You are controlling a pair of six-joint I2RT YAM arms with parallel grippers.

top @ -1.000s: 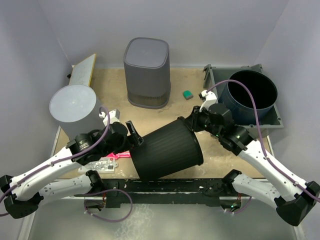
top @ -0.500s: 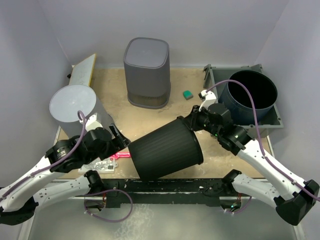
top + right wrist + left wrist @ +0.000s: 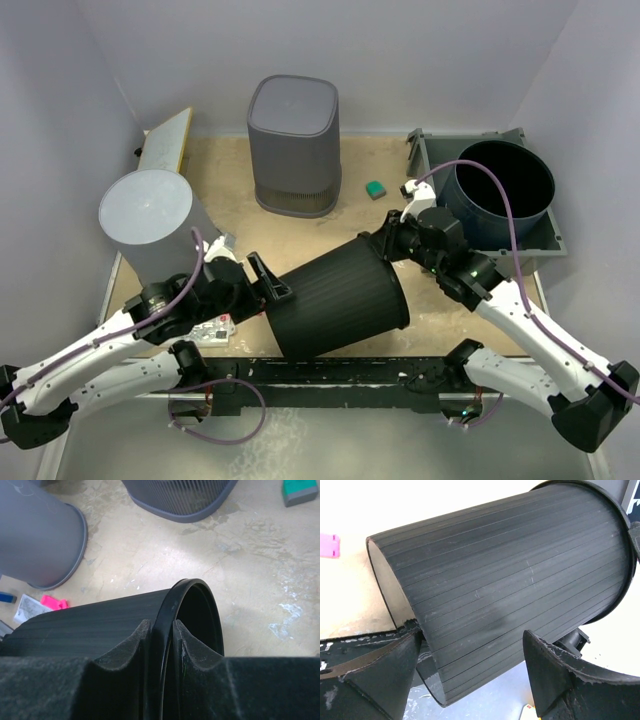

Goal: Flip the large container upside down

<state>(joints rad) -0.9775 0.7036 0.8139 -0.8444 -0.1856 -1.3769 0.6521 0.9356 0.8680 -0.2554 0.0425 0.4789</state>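
Black ribbed container (image 3: 335, 305) lies on side near table's (image 3: 228, 185) front edge. Only right wrist view shows right gripper (image 3: 160, 630) pinching rim, one finger inside. Left wrist view: left gripper (image 3: 472, 640) spread wide around closed end, not clamped.

The large container (image 3: 75, 627) is not cut off by the top external picture's edge.

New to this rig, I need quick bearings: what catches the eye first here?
A big black ribbed container lies tipped on its side near the front of the table. The right gripper pinches its rim, one finger inside, one outside, while the left gripper stands wide open at its ribbed wall. Behind, a gray bin stands at the back.
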